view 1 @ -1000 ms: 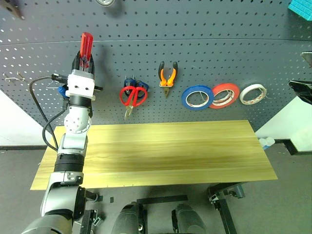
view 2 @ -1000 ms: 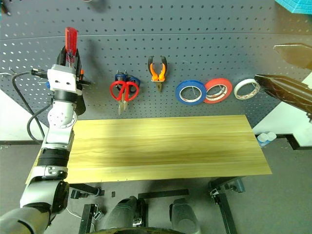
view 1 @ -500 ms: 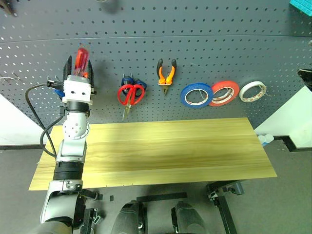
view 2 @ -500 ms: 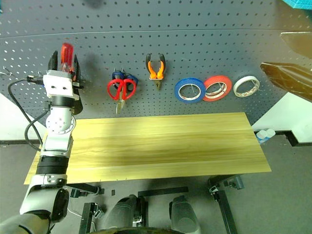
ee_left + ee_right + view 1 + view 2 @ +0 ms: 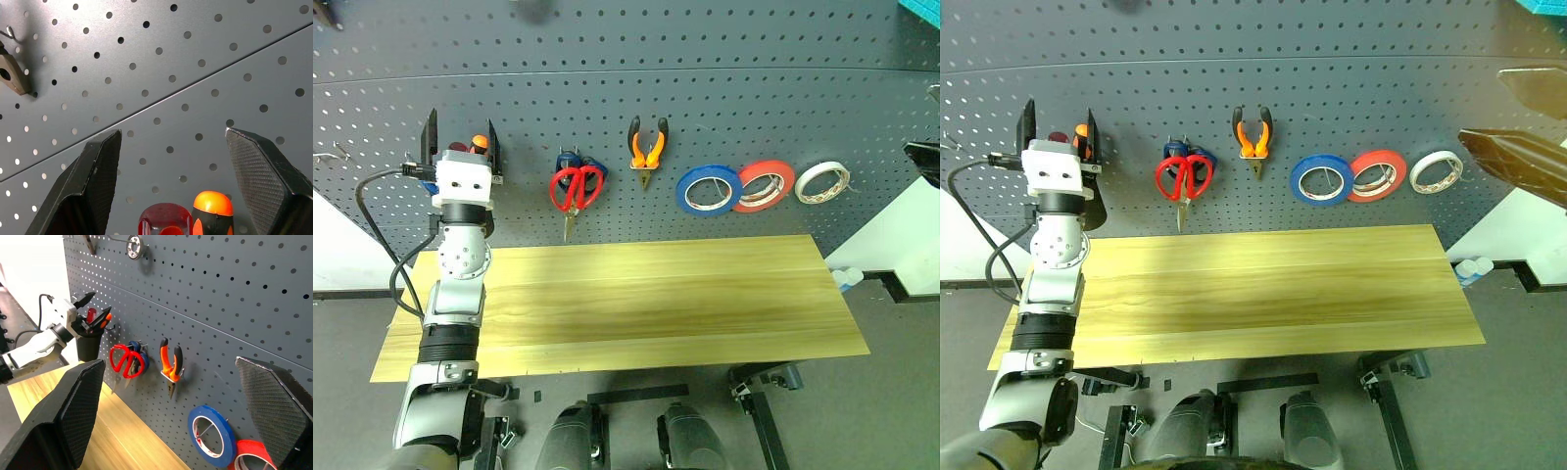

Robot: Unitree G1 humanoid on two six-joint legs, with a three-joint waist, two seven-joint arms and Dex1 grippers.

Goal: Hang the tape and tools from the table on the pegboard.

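Nearest, the table (image 5: 636,304) lies bare, its wood-grain top carrying none of the tools or tape. Beyond its left rear corner the left end effector (image 5: 458,139) stands against the pegboard (image 5: 724,88) with its two black fingers spread apart and nothing gripped between them; a second ago they were closed round the red-handled screwdriver (image 5: 165,218), held high with its handle sticking up above them, and half a second ago they were partway apart with the handle sinking. Now only the top of that red handle shows between the open fingers, beside the orange-and-black-handled screwdriver (image 5: 212,211), both standing in a dark cup holder (image 5: 89,343) on the board. So the screwdriver looks released into its place, and the left arm has only to back away without catching it. Further along the pegboard hang the red-handled scissors (image 5: 576,190), over the blue-handled scissors (image 5: 572,162), then the pliers (image 5: 648,149), the blue tape (image 5: 709,191), a red-orange roll (image 5: 764,187) and a white roll (image 5: 821,183). The right end effector (image 5: 176,421) is held up wide open and empty. With everything hung, the task appears essentially finished.
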